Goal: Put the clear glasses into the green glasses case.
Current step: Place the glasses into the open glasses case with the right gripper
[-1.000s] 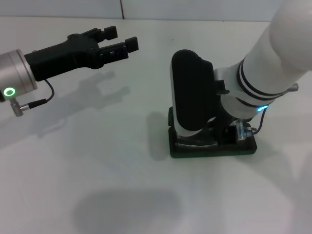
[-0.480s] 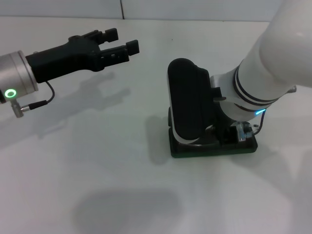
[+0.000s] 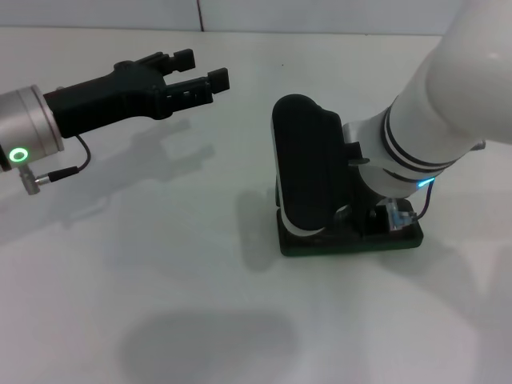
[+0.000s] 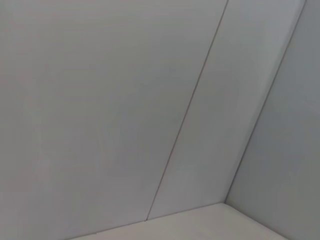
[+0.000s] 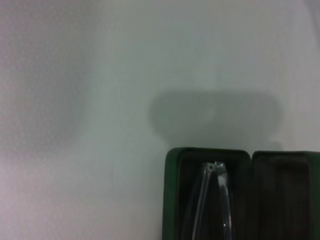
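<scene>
Right gripper (image 3: 364, 210) slowly opens over the glasses (image 5: 214, 200) in the open case (image 3: 349, 238); left gripper (image 3: 198, 72) hangs released, idle, near the worktop's (image 3: 160, 280) far-left edge.

My left end effector (image 3: 200, 70) is black; the case (image 5: 210, 192) dark green, glasses (image 5: 212, 200) clear, table (image 3: 160, 280) white.

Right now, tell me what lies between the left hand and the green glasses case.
Nothing: in the head view only bare white table separates the left hand from the green glasses case.
</scene>
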You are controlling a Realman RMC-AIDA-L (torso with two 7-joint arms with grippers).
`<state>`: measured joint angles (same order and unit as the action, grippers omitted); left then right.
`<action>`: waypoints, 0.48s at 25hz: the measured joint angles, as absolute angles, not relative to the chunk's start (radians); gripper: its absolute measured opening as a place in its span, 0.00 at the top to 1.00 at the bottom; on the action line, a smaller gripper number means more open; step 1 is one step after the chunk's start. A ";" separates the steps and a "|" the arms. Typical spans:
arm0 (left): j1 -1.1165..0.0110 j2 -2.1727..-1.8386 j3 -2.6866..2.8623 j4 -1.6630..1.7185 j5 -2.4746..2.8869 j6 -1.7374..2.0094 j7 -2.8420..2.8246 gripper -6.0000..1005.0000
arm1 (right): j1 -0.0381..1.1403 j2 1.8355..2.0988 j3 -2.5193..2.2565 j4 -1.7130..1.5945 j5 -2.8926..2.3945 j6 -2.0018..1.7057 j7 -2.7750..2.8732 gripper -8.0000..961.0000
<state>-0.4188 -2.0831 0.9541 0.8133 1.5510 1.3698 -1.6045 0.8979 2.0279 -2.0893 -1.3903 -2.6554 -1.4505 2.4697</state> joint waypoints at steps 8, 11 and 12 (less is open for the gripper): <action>-0.417 -2.082 0.954 0.813 1.551 1.370 -1.604 0.12 | 0.882 2.028 -2.083 -1.449 -2.663 -1.456 2.470 0.72; -0.416 -2.082 0.953 0.813 1.551 1.370 -1.604 0.12 | 0.879 2.028 -2.082 -1.476 -2.656 -1.478 2.469 0.72; -0.415 -2.082 0.952 0.813 1.551 1.370 -1.604 0.12 | 0.879 2.028 -2.081 -1.482 -2.655 -1.484 2.469 0.72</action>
<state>-0.4151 -2.0816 0.9524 0.8130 1.5510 1.3698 -1.6045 0.8789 2.0279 -2.0812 -1.4824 -2.6547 -1.4837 2.4694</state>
